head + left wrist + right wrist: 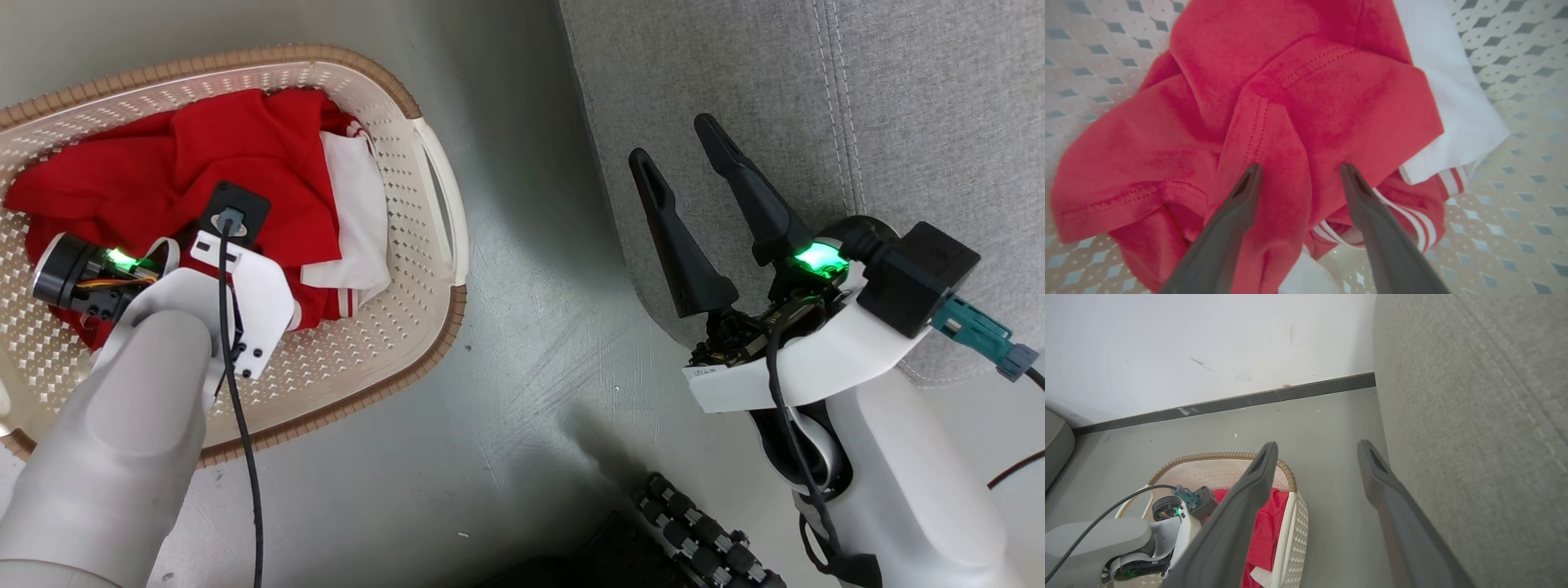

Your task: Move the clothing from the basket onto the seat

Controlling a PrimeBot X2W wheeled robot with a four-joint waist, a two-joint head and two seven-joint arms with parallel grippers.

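Left gripper (1300,167) is down inside the basket (390,82), its two dark fingers spread wide with their tips at the clothing (1331,102). A raised fold of red fabric lies between them, but the jaws have not closed on it. Whether the tips press into the cloth or only reach its surface cannot be told.

All the clothing lies in the basket, a crumpled red heap with a stitched hem showing. A white panel (359,212) and red-and-white striped trim (1425,228) sit on the side of the heap nearer the basket's white handle (445,204).

Outside the basket, beyond that handle and across a strip of grey floor (531,343), the right gripper (673,139) hangs wide open and empty. It hangs at the rounded front edge of the seat (898,98), whose grey woven cloth and stitched seams stand well apart from the basket. In the right wrist view, a white wall (1208,343) with a dark skirting strip (1274,394) rises beyond the basket.
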